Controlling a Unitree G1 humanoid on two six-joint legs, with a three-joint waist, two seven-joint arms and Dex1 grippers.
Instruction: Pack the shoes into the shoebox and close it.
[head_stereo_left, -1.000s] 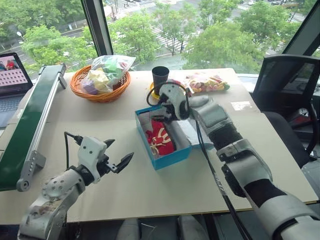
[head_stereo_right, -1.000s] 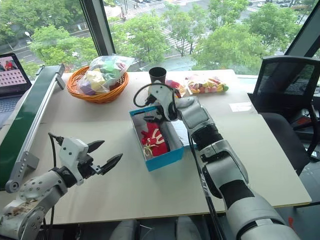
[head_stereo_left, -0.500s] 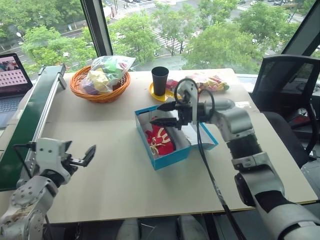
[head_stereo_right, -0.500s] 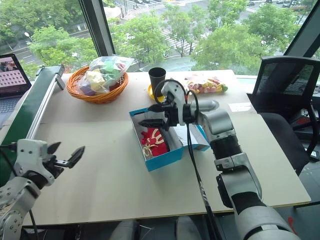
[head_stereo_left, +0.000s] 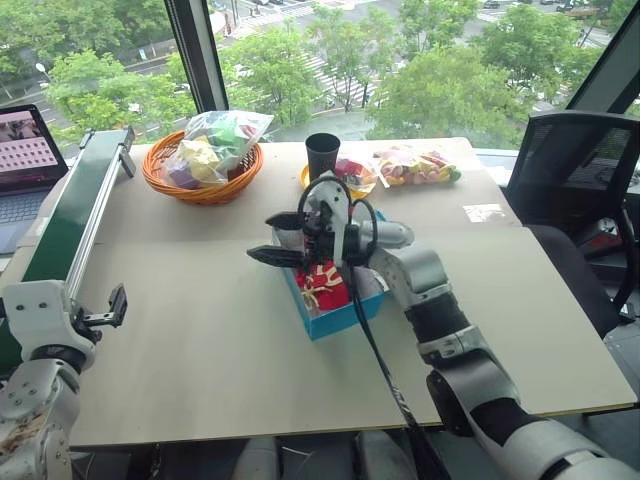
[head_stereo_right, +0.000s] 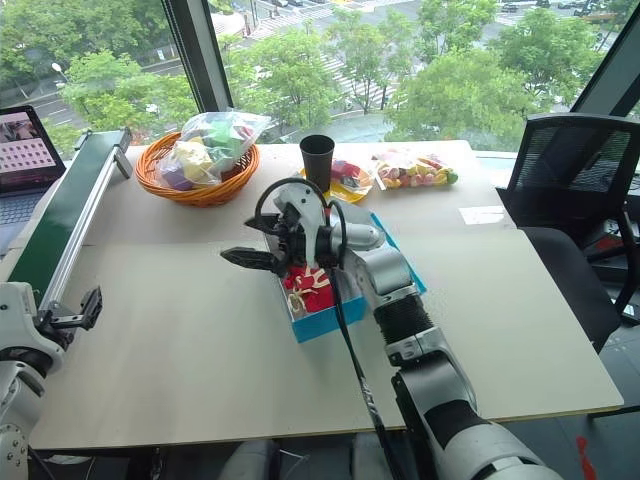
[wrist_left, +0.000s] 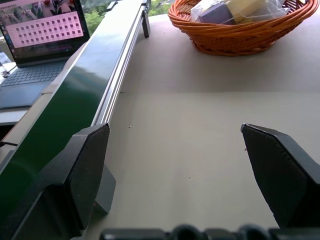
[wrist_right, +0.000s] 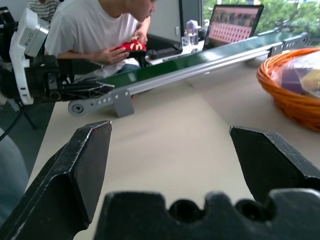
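A pale beige tabletop (head_stereo_left: 200, 330) stands before tall windows that look out over green trees. Near its middle sits the turquoise-blue cardboard shoebox (head_stereo_left: 340, 318), open, with its hinged lid (head_stereo_right: 400, 262) lying out to the right. Inside the box lies one small red shoe with cream-yellow laces (head_stereo_left: 322, 285), showing at the near end of the white interior.

The right gripper (head_stereo_left: 277, 238) hangs just above the box's far-left corner, pointing left across the table, its two black fingers spread wide apart and holding nothing. The right wrist view looks between those fingers at bare tabletop.

Just beyond the box a black cup (head_stereo_left: 322, 156) stands on a yellow saucer (head_stereo_right: 352, 187), and to the right of that lies a clear bag of colourful items (head_stereo_left: 415, 166). At the far left of the table an orange woven basket (head_stereo_left: 200, 186) holds another clear bag of coloured pieces (head_stereo_left: 215, 138). A long green conveyor rail (head_stereo_left: 70, 215) runs along the table's left edge, with an open laptop (head_stereo_left: 25, 150) beyond it and a black mesh chair (head_stereo_left: 570, 170) at the right.

The left gripper (head_stereo_left: 105, 308) hovers well apart from the box, at the near left edge beside the rail, fingers spread and empty. A seated person in a white shirt (wrist_right: 95, 30) appears in the right wrist view.
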